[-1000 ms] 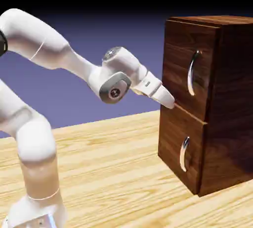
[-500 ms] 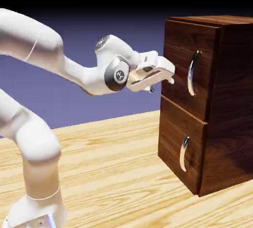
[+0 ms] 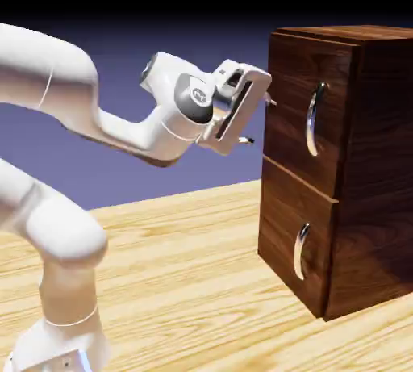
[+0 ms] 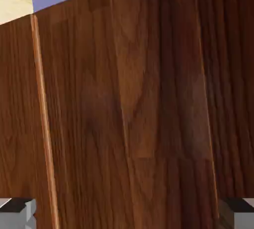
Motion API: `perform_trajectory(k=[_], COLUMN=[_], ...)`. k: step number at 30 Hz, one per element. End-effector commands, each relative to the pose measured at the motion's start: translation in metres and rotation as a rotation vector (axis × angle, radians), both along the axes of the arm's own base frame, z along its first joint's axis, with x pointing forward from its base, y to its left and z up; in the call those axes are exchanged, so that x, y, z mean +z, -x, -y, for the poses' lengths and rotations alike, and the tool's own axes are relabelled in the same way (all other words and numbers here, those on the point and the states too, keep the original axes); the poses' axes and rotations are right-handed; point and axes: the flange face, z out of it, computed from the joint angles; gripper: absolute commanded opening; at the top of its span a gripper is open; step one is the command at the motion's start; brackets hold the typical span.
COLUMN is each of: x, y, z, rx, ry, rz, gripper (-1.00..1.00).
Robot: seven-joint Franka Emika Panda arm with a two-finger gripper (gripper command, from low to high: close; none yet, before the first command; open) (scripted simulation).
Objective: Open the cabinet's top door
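Your white two-finger gripper [image 3: 259, 120], its claw spread wide and holding nothing, sits at nine o'clock from the curved silver upper handle [image 3: 312, 119], apart from it.

claw [image 3: 259, 121] wide open, tilted

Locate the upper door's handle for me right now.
In the exterior view, the upper door's handle stands upright toward the picture's right, directly above the lower panel's handle and right of the open end effector.
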Motion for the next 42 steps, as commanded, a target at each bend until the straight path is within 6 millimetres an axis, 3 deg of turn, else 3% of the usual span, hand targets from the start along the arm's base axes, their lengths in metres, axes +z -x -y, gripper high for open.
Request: perform_trajectory(k=[1, 17, 34, 36, 41, 42], x=[0.001, -0.003, -0.034, -0.035, -0.035, -0.035], y=[0.001, 0.005, -0.016, -0.018, -0.068, -0.068], z=[0.001, 0.037, 0.092, 0.094, 0.091, 0.091], rx=[0.020, 0.269, 0.405, 0.408, 0.408, 0.408], ry=[0.042, 0.728, 1.467, 1.496, 1.496, 1.496], rz=[0.012, 0.216, 0.408, 0.415, 0.415, 0.415], gripper=[1.00, 1.00, 1.00, 1.00, 1.00, -1.00])
